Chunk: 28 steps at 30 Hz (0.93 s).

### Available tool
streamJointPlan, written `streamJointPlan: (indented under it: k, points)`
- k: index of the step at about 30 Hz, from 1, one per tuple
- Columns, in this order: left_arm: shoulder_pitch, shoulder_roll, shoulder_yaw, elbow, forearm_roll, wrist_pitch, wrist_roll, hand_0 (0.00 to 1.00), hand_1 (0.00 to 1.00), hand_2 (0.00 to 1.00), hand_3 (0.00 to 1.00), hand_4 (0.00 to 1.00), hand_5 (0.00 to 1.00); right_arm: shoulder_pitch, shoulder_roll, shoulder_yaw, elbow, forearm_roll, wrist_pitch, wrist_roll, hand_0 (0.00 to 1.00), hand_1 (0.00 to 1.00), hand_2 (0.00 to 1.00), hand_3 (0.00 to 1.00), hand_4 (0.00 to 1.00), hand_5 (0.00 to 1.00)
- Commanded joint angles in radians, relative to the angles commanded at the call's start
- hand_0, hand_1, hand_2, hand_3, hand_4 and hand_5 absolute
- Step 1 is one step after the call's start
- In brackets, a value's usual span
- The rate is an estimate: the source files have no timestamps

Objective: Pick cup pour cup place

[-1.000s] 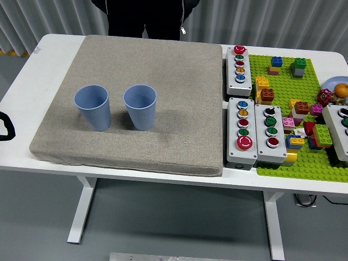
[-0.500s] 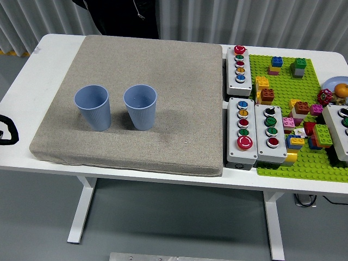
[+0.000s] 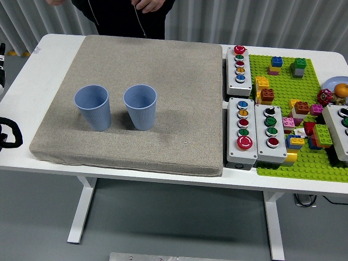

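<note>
Peeking in at the left edge, only a small black part of the left hand (image 3: 10,139) is seen over the near-left of the white table (image 3: 49,60); whether its fingers are open or curled cannot be told. The right hand is not seen. Nothing is held. Two blue ribbed cups are stood upright and apart on the grey mat (image 3: 163,81): the left cup (image 3: 92,107) and the right cup (image 3: 140,106), side by side on the mat's left half, well clear of the hand. Right of the mat, three push-button boxes are laid, one far (image 3: 239,70) and two near (image 3: 242,130), (image 3: 270,133). A green baseplate (image 3: 304,163) with coloured bricks is placed further right. At the far edge, a person in dark clothing (image 3: 128,19) is seen, hands near the chest.
</note>
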Motion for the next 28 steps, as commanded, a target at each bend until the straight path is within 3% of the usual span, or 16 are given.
streamJointPlan:
  k: [24, 25, 28]
  points:
    - [0.009, -0.002, 0.014, -0.004, 0.006, -0.004, 0.004, 0.693, 0.657, 0.686, 0.626, 0.721, 0.958, -0.012, 0.000, -0.007, 0.000, 0.004, 0.003, -0.006, 0.701, 0.628, 0.560, 0.562, 0.002, 0.003]
    - [0.008, -0.002, 0.017, -0.004, 0.005, -0.003, 0.004, 0.649, 0.604, 0.673, 0.626, 0.720, 0.958, -0.012, 0.001, -0.006, 0.000, 0.002, 0.003, -0.007, 0.701, 0.628, 0.560, 0.562, 0.002, 0.004]
    - [0.007, 0.001, 0.020, -0.005, 0.005, -0.004, 0.004, 0.649, 0.604, 0.673, 0.626, 0.720, 0.958, -0.012, 0.003, -0.005, 0.001, 0.002, -0.001, -0.009, 0.701, 0.628, 0.560, 0.562, 0.002, 0.004]
